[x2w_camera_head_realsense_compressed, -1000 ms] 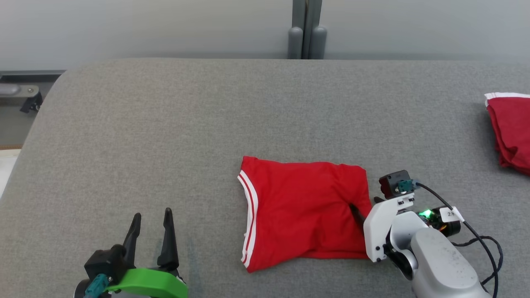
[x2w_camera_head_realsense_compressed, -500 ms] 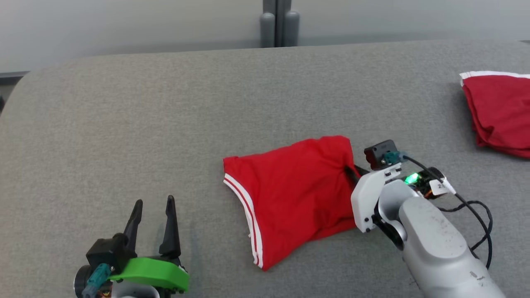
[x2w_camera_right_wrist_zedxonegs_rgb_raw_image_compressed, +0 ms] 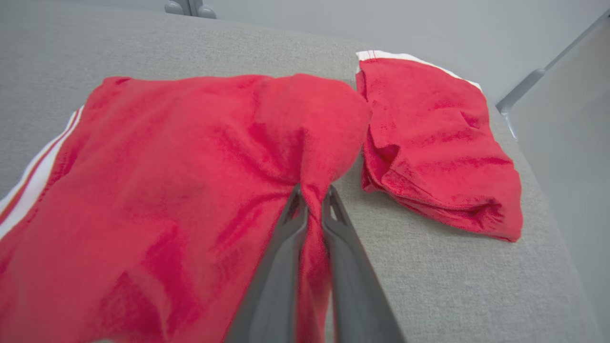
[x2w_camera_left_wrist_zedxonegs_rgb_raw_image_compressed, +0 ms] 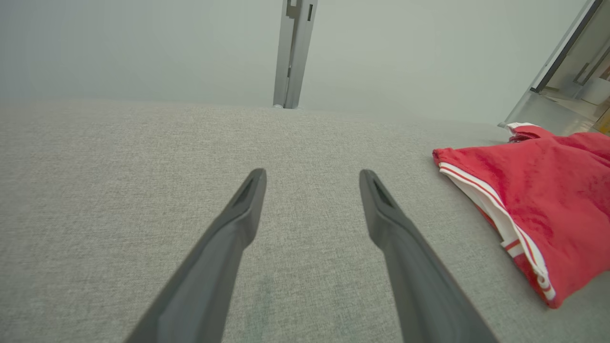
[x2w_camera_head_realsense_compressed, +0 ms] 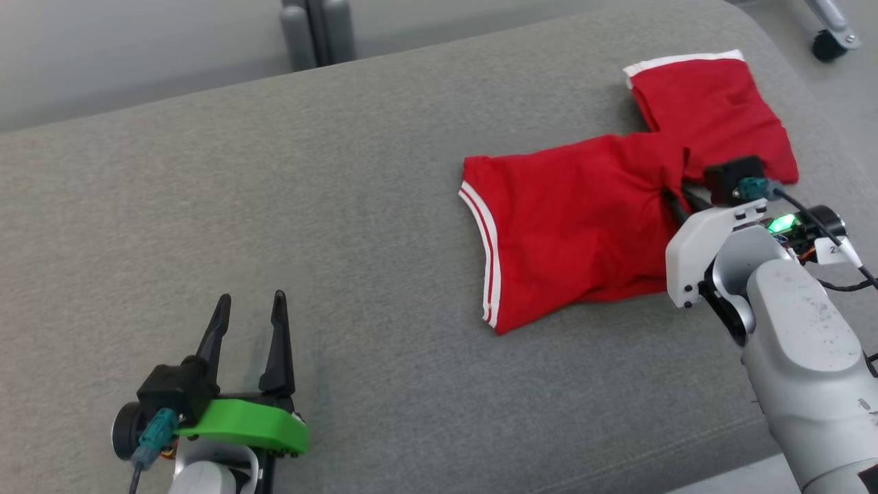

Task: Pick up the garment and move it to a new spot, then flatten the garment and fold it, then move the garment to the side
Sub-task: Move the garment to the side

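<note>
The garment (x2w_camera_head_realsense_compressed: 576, 226) is a folded red piece with white stripes along its left hem, lying on the grey padded table (x2w_camera_head_realsense_compressed: 274, 171). My right gripper (x2w_camera_head_realsense_compressed: 675, 206) is shut on a pinch of cloth at the garment's right edge; in the right wrist view its fingers (x2w_camera_right_wrist_zedxonegs_rgb_raw_image_compressed: 312, 190) clamp a raised ridge of the garment (x2w_camera_right_wrist_zedxonegs_rgb_raw_image_compressed: 167, 181). My left gripper (x2w_camera_head_realsense_compressed: 250, 302) hovers open near the front left, holding nothing. In the left wrist view the left gripper (x2w_camera_left_wrist_zedxonegs_rgb_raw_image_compressed: 312, 178) points across bare table, with the garment (x2w_camera_left_wrist_zedxonegs_rgb_raw_image_compressed: 548, 200) off to its right.
A second folded red cloth (x2w_camera_head_realsense_compressed: 713, 110) with a white band lies at the far right, touching the held garment's corner, also seen as the red cloth (x2w_camera_right_wrist_zedxonegs_rgb_raw_image_compressed: 429, 138). The table's rounded right edge (x2w_camera_head_realsense_compressed: 796, 75) is close behind it. A caster wheel (x2w_camera_head_realsense_compressed: 826, 44) stands beyond.
My right gripper has shut on the garment's right edge and dragged it rightward, up against the second red cloth. The head camera has swung right. The left gripper has stayed open.
</note>
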### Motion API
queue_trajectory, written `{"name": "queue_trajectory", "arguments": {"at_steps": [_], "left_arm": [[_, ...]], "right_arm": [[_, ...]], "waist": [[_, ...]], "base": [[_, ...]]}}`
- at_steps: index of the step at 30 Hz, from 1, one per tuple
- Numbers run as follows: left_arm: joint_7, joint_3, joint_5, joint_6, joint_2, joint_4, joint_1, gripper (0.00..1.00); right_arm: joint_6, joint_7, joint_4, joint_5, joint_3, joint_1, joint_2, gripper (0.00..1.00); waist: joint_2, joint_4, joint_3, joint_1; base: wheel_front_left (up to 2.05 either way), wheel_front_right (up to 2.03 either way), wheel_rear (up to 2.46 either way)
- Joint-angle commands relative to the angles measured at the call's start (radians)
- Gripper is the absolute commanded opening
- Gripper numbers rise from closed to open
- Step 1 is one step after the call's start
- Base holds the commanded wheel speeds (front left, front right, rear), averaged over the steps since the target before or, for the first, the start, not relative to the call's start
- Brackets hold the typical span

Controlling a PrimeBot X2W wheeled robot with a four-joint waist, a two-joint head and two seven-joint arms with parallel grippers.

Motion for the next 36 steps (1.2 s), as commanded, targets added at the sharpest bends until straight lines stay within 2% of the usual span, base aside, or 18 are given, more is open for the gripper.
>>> {"name": "queue_trajectory", "arguments": {"at_steps": [1, 6, 11, 17, 22, 27, 36], "left_arm": [[0.0, -0.001, 0.008, -0.002, 0.011, 0.003, -0.022, 1.0], [0.007, -0.015, 0.016, -0.007, 0.026, 0.007, -0.044, 1.0], [0.011, -0.024, 0.015, -0.007, 0.031, 0.012, -0.054, 1.0], [0.011, -0.042, 0.009, -0.01, 0.028, 0.025, -0.059, 1.0], [0.009, -0.05, 0.002, -0.008, 0.025, 0.032, -0.066, 1.0], [0.007, -0.063, 0.001, -0.009, 0.02, 0.034, -0.074, 1.0], [0.003, -0.091, 0.012, -0.011, 0.019, 0.023, -0.102, 1.0]], "right_arm": [[-0.002, -0.008, -0.014, 0.0, -0.006, -0.018, -0.001, 0.0], [-0.002, 0.0, -0.047, 0.003, -0.006, -0.037, -0.021, 0.0], [-0.002, 0.011, -0.071, 0.006, 0.011, -0.051, -0.03, 0.0], [-0.002, 0.014, -0.099, 0.013, 0.047, -0.088, -0.032, 0.0], [-0.002, 0.047, -0.119, 0.014, 0.074, -0.166, -0.066, 0.0], [-0.002, 0.093, -0.111, 0.006, 0.072, -0.255, -0.143, 0.0], [-0.002, 0.141, -0.004, 0.033, 0.032, -0.364, -0.332, 0.0]], "waist": [[0.0, -0.114, 0.065, 0.0], [0.0, -0.169, 0.092, 0.0], [0.0, -0.188, 0.101, 0.0], [0.0, -0.173, 0.097, 0.0], [0.0, -0.131, 0.101, 0.0], [0.0, -0.074, 0.122, 0.0], [0.0, 0.028, 0.194, 0.0]], "base": [[0.0, 0.0, 0.0], [0.0, 0.0, 0.0], [0.0, 0.0, 0.0], [0.0, 0.0, 0.0], [0.0, 0.0, 0.0], [0.0, 0.0, 0.0], [0.0, 0.0, 0.0]]}}
